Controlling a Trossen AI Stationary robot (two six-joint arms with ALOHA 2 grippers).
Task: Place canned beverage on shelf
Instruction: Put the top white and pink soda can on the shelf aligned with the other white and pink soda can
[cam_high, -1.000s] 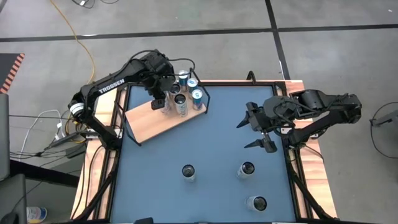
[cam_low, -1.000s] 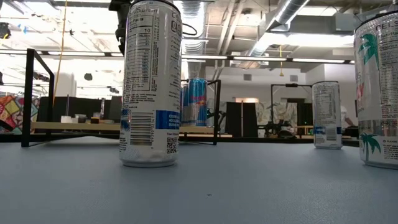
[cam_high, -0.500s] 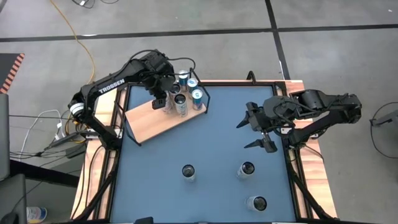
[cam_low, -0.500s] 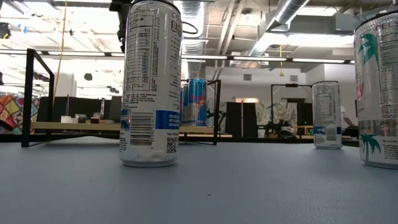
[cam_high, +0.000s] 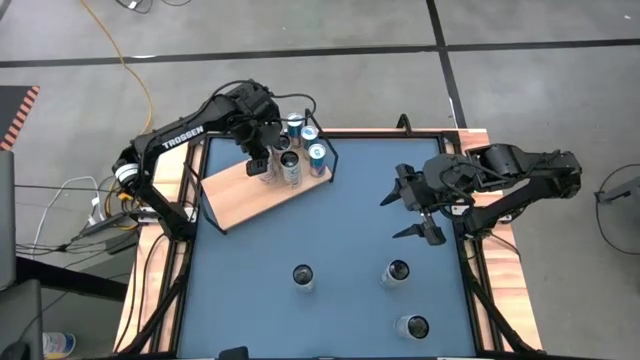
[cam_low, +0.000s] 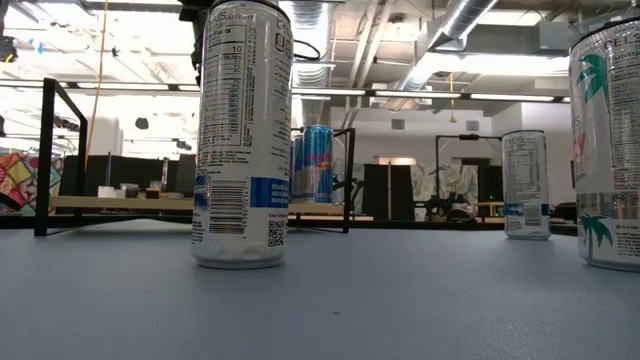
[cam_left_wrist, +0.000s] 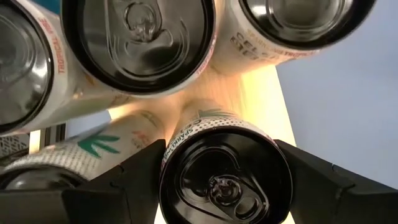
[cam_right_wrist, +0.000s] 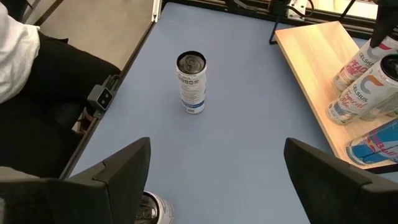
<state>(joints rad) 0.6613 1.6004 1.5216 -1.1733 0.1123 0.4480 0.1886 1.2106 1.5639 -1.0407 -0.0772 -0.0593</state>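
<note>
The left end effector is over the shelf. Its fingers sit on both sides of a can that stands on the board with the other cans. I think the placing step is almost done. Next it should let go fully and lift straight up, not bumping the cans beside it. The right end effector waits wide open, holding nothing, above the blue table. Three cans stand there. Behind is a big room with ceiling lights.
</note>
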